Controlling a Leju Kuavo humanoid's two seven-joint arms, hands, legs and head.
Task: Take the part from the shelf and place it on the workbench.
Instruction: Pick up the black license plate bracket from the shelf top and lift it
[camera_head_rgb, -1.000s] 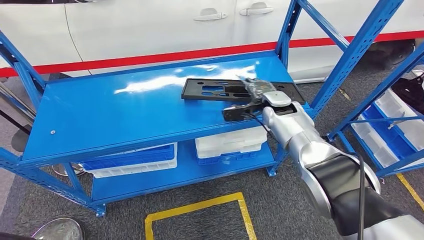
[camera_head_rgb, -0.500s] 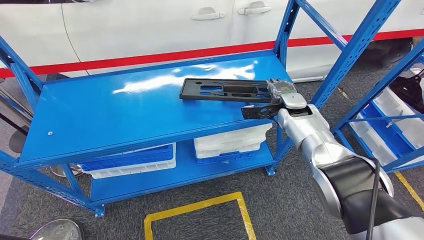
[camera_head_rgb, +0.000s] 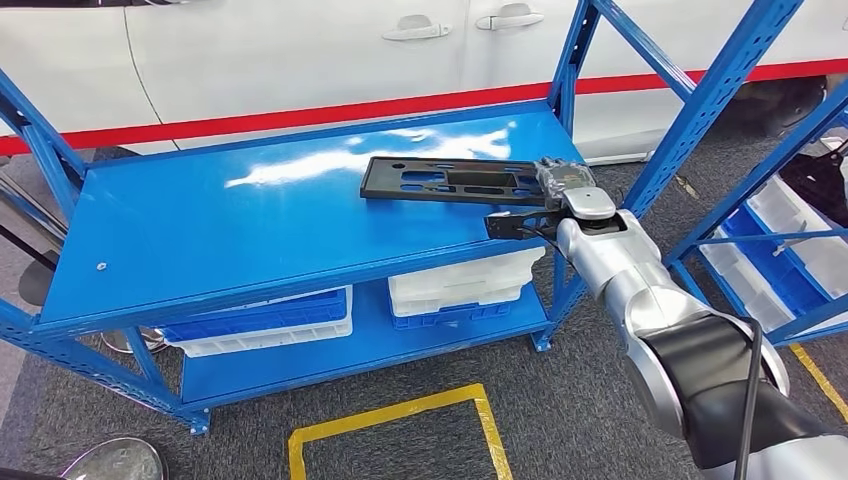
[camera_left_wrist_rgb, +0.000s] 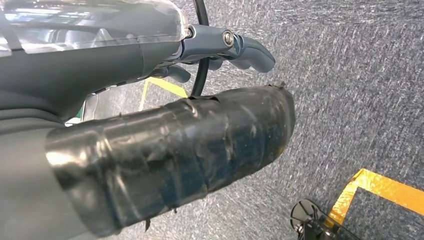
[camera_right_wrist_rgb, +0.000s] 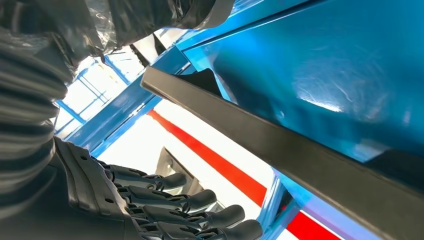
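A flat black part (camera_head_rgb: 440, 182) with several cut-outs lies on the top level of the blue shelf (camera_head_rgb: 230, 230), toward its right side. My right hand (camera_head_rgb: 562, 195) is at the part's right end, dark fingers over that end and the wrist camera's black bracket out in front by the shelf's front edge. In the right wrist view the part's long dark edge (camera_right_wrist_rgb: 280, 145) runs across, with the straight fingers (camera_right_wrist_rgb: 190, 210) on one side and a gap between them and the part. My left hand (camera_left_wrist_rgb: 165, 150) hangs over the grey carpet holding nothing, its thumb wrapped in black tape.
White bins (camera_head_rgb: 462, 285) and a blue-and-white bin (camera_head_rgb: 265, 320) sit on the lower level. A blue upright (camera_head_rgb: 575, 50) stands just behind my right hand. A second rack (camera_head_rgb: 780, 240) with bins is at the right. Yellow floor tape (camera_head_rgb: 400, 415) marks the carpet; a white car (camera_head_rgb: 300, 50) stands behind.
My right hand has slid to the right along the part, from near its middle to its right end, then barely moved. The part has not moved.
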